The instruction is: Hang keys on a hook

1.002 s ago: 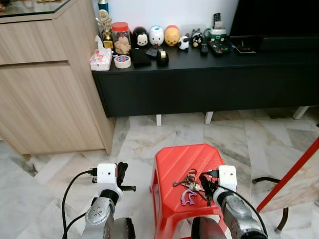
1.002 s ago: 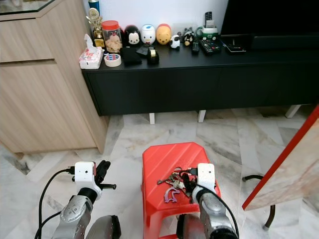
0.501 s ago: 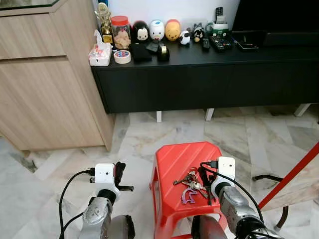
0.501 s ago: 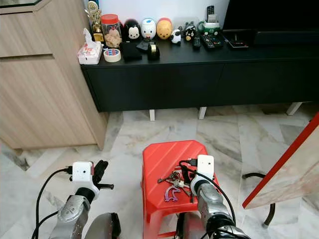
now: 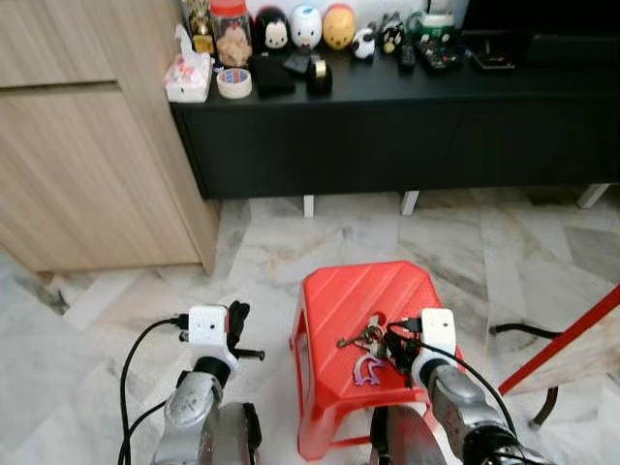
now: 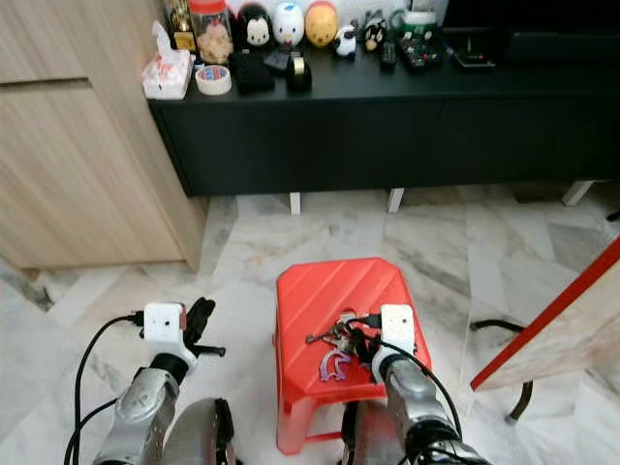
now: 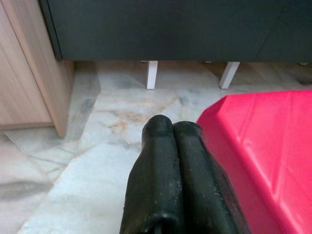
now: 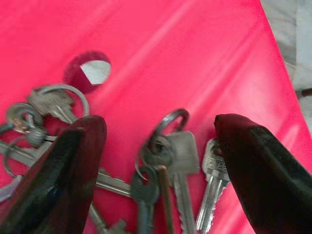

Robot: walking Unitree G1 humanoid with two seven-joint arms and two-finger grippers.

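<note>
Now right hand (image 8: 156, 146) spread wide astride keys (image 8: 165, 161) mid red stool (image 5: 334, 300); left hand (image 7: 170, 170) closed, beside stool edge

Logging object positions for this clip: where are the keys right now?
The keys lie on top of the red stool, toward its right side, with the open right gripper poised over them, fingers either side.

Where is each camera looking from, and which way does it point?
Head eyes: high up, looking down at the red stool, keys and black cabinet; both arms show.
Left wrist: low, facing the cabinet; closed left gripper shows.
Right wrist: just above the keys; open right gripper straddles them.
Shared: every view sees the stool.
</note>
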